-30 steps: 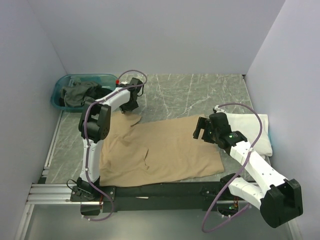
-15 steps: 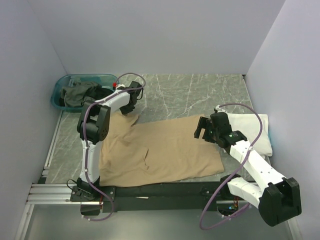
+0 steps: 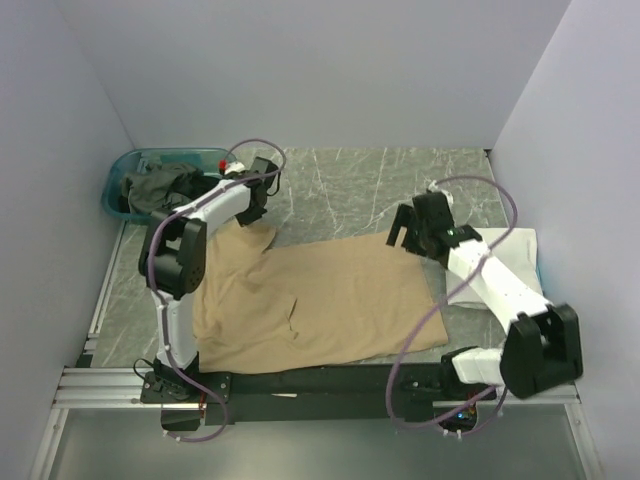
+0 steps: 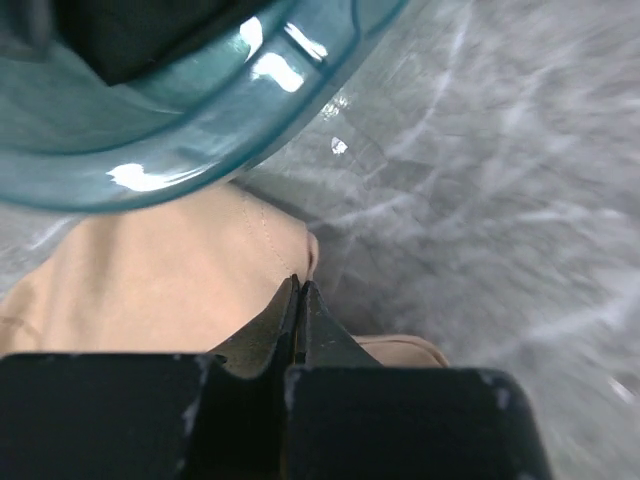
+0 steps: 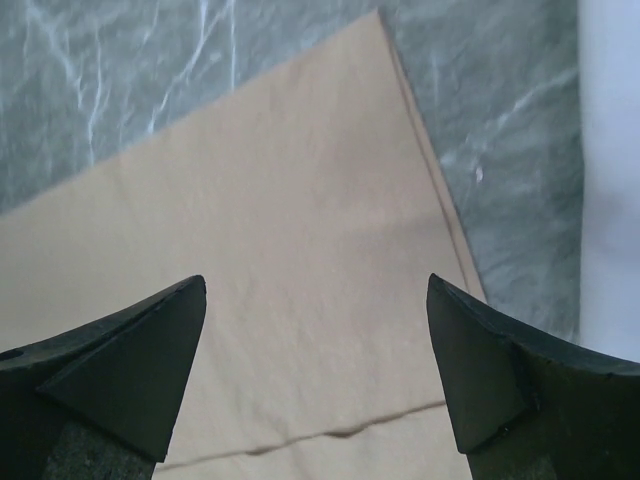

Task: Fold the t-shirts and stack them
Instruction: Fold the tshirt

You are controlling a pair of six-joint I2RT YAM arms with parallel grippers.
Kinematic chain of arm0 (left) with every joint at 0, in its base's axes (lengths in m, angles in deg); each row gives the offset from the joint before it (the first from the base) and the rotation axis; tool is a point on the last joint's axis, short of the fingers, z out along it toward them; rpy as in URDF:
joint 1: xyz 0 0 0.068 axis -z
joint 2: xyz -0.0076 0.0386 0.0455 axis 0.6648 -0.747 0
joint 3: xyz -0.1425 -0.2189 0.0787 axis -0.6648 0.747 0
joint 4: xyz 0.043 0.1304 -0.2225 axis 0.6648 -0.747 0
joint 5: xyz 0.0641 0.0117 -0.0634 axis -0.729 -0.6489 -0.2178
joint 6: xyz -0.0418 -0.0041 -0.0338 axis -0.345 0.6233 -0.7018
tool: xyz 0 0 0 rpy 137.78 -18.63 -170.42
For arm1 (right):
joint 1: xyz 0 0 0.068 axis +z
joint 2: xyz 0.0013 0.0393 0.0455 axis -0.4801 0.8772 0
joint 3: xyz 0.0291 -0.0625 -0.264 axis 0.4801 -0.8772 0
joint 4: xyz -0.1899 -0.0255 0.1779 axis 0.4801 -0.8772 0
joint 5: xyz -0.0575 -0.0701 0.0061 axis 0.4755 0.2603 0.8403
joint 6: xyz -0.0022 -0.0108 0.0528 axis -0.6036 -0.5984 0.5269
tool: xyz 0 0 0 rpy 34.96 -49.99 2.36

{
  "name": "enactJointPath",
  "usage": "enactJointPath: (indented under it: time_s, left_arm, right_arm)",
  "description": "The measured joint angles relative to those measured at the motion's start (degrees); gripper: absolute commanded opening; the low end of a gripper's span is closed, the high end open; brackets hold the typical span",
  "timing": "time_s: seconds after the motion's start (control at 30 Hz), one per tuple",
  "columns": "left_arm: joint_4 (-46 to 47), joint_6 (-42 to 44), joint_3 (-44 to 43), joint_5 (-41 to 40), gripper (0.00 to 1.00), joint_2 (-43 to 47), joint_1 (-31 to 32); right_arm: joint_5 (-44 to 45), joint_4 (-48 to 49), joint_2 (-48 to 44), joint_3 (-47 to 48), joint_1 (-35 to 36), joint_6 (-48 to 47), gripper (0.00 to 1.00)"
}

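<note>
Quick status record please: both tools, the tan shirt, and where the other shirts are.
left tool: shut, apparently pinching the tan t-shirt at its far-left edge, beside the teal tub
right tool: open, over the tan t-shirt's far-right corner
tan t-shirt: spread out, not yet folded, mid-table
grey-green shirt: bunched in the teal tub
white shirt: lying at the table's right edge

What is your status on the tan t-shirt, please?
Left gripper shut on tan t-shirt, far left corner. Right gripper open, above its far right corner. Cloth spread out, not lifted. Teal tub close by left gripper.
</note>
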Motion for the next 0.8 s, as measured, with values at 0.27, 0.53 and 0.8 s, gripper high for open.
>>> enactJointPath:
  time_s: [0.27, 0.53, 0.8]
  left_arm:
    - [3.61, -0.04, 6.75, 0.24, 0.01, 13.11, 0.48]
    - [4.17, -0.92, 15.08, 0.07, 0.01, 19.04, 1.79]
    - [3.76, -2.73, 18.45, -0.22, 0.01, 23.67, 4.35]
  right_arm:
    - [7.04, -2.14, 20.22, 16.55, -1.55, 0.83, 0.92]
    - [12.87, -5.88, 36.46, 28.2, -1.68, 1.44, 0.86]
    - [15.54, -8.57, 45.35, 33.4, -1.66, 2.23, 0.73]
